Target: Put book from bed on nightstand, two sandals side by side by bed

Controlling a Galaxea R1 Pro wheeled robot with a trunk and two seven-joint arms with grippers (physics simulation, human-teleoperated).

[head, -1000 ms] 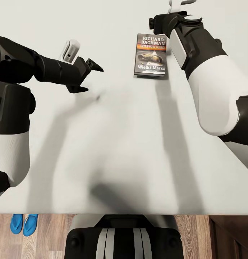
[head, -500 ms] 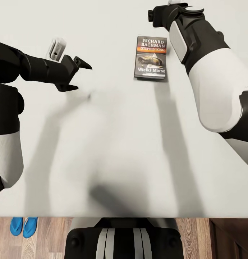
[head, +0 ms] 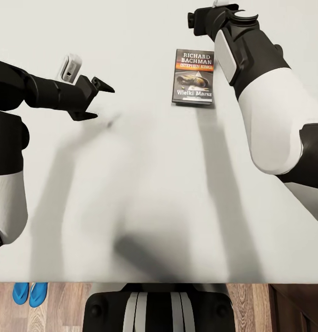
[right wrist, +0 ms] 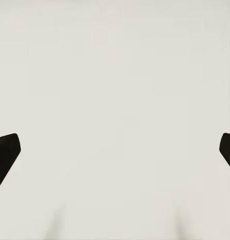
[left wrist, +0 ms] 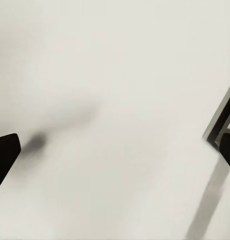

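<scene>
In the head view, the bed [head: 154, 184] fills most of the frame as a pale mattress, its near edge running across the lower part, with wood-plank floor [head: 67, 306] below it. The book [head: 194, 76] lies flat in the upper centre, cover up, with bare mattress on all sides. The left claw [head: 97, 99] hovers at the upper left, its tips spread, well apart from the book. The right arm [head: 265, 106] reaches past the book's right edge to the top of the frame. The two sandals [head: 30, 293] sit side by side on the floor at the lower left, just beside the bed's edge. In the left wrist view, the left claw's dark tips stand wide apart over plain mattress, and the book's corner [left wrist: 221, 121] shows at the right edge. In the right wrist view, the right claw [right wrist: 115, 155] is spread wide over bare mattress.
</scene>
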